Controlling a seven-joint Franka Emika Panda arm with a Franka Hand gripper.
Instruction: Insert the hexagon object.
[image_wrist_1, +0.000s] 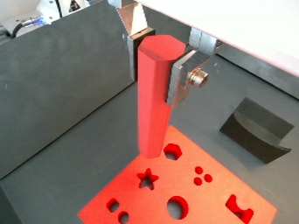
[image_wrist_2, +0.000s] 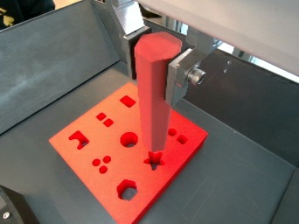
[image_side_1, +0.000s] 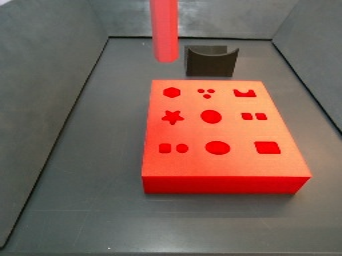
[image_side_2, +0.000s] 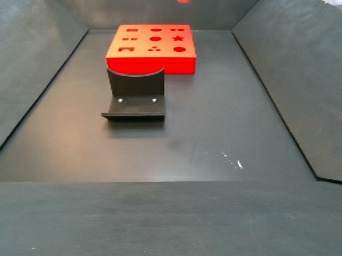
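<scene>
The hexagon object (image_wrist_1: 155, 96) hung upright in the air above the red block (image_side_1: 221, 165), its top end clamped between the 2 silver fingers (image_wrist_1: 187, 79) of the gripper (image_wrist_2: 156, 48). In both wrist views its lower end sat over the block near the star-shaped hole (image_wrist_2: 153, 159), though whether it touched the surface could not be told. In a side view only the lower part of the rod showed, near the upper edge, above the block's far corner. The block lay flat on the dark floor (image_side_2: 174, 140), its face cut with shaped holes. The dark grey curved holder (image_side_2: 135, 93) stood just beside the block.
</scene>
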